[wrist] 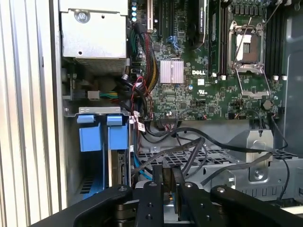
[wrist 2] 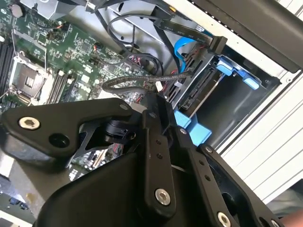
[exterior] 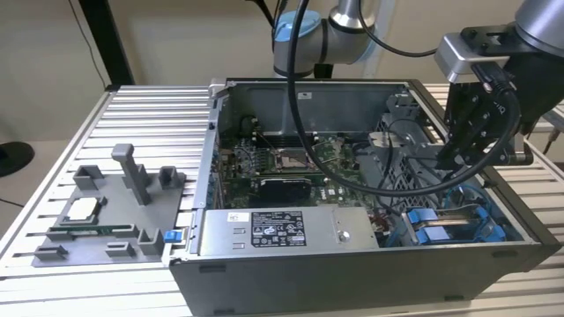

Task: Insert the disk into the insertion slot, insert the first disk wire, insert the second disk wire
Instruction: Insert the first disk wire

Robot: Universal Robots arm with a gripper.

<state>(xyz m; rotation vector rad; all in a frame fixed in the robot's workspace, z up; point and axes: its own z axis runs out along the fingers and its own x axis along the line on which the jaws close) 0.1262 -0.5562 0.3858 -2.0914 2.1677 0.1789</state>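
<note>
One disk (wrist 2: 198, 91), blue carrier, seated in slot (wrist: 92, 182), case (exterior: 352, 277) near corner, exterior view's right. Gripper (wrist: 173, 178) beside slot, fingers (wrist: 179, 185) narrow, tips close together; grasp on wire unclear. Connector (wrist 2: 217, 45) loose beside disk: judge square alignment, straight push, clear of cable tangle.

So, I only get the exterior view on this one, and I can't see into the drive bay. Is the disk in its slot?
Observer: Yes. In the second wrist view the disk sits inside the insertion slot, held in its blue carrier.
Reviewer: Wires in?
Observer: A black connector lies at the disk's end, next to a blue cable. I cannot tell whether it is seated.
Reviewer: And the gripper?
Observer: In the first wrist view the gripper is over a perforated cage crossed by black cables.
</note>
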